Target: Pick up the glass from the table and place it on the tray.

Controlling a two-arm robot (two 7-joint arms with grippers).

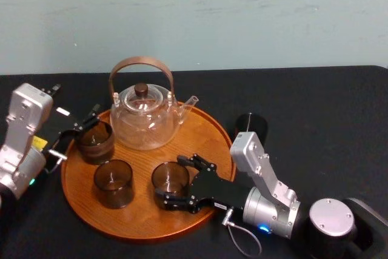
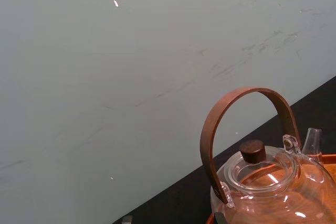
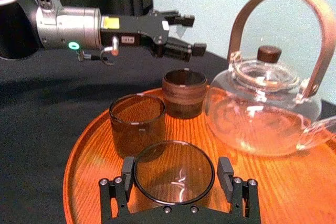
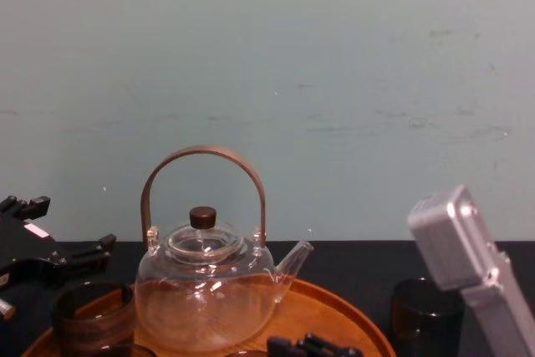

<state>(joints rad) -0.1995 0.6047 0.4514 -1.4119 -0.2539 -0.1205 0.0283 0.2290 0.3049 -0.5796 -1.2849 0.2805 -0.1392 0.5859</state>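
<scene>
My right gripper is open around the glass, lower centre of the head view. Glass stands upright on the tray, axis vertical, mouth up. Left gripper spread apart at mid-left, by the banded cup.

On my tabletop sits the tray, left of centre. The teapot stands at the tray's back, spout toward my right. Just left of the teapot is the back glass. Before that one stands the front left glass, and to its right, near the tray's front right rim, the front right glass. My right tool sits around this last one, reaching in from the right. My left tool hangs above the back glass (a little to its left). A fourth glass stands off the tray, on the tabletop just right of it.
</scene>
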